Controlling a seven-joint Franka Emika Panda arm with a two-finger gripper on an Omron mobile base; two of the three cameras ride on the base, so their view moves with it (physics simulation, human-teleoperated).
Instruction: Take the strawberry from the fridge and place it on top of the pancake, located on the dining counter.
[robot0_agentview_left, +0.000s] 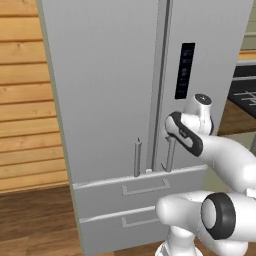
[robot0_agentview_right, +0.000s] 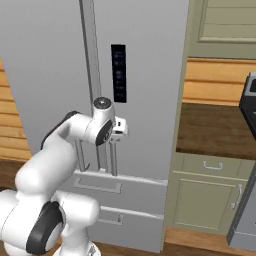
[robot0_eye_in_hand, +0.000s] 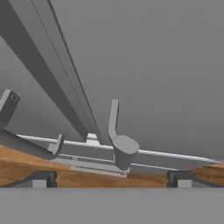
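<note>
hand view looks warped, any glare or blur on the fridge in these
Hand view: steep close angle makes the fridge doors and handle lean and converge; edges slightly soft, no glare. Left base view: flat even light, thin shadows by the handles. Right base view: same, the black panel reads dim and blurred.

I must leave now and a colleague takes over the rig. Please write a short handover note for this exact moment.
Gripper: open, holding nothing, close in front of the right door's slim grey bar handle, not yet around it.
Tall pale grey double-door fridge: both doors shut, lower drawers shut.
Strawberry, pancake and dining counter: not seen from here.
Done: the arm has reached the fridge doors.
Left: grasp the handle, pull the door open, take the strawberry, drive to the dining counter, set it on the pancake.
</note>
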